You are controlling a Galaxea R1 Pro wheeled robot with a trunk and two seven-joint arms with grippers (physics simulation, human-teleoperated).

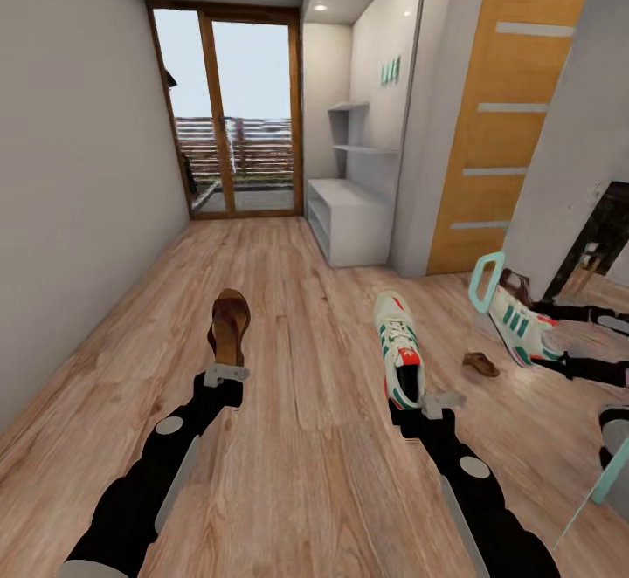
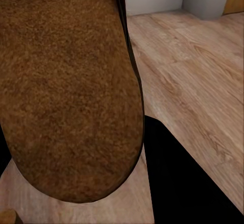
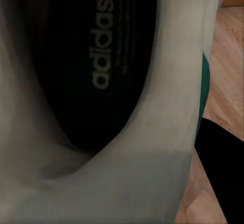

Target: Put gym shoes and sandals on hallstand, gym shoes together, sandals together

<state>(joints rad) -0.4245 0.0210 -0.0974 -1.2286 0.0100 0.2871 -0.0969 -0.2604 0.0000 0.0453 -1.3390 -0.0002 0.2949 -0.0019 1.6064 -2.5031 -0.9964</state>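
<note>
I'm in a narrow hallway with pale grey walls [image 1: 70, 168], a glass door [image 1: 236, 115] at the end showing daylight, and an orange door [image 1: 507, 106] off right.

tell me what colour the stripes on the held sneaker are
Green, on the white gym shoe in the right gripper; clearest in the head view.

The corridor floor [image 1: 288, 299] lies open ahead, all the way to the white shoe rack [image 1: 349, 220] against the right wall. A loose sandal [image 1: 481, 364] lies on the boards to the right, near the mirror [image 1: 594, 299]. Bare wall [image 1: 70, 211] hems the left side.
</note>
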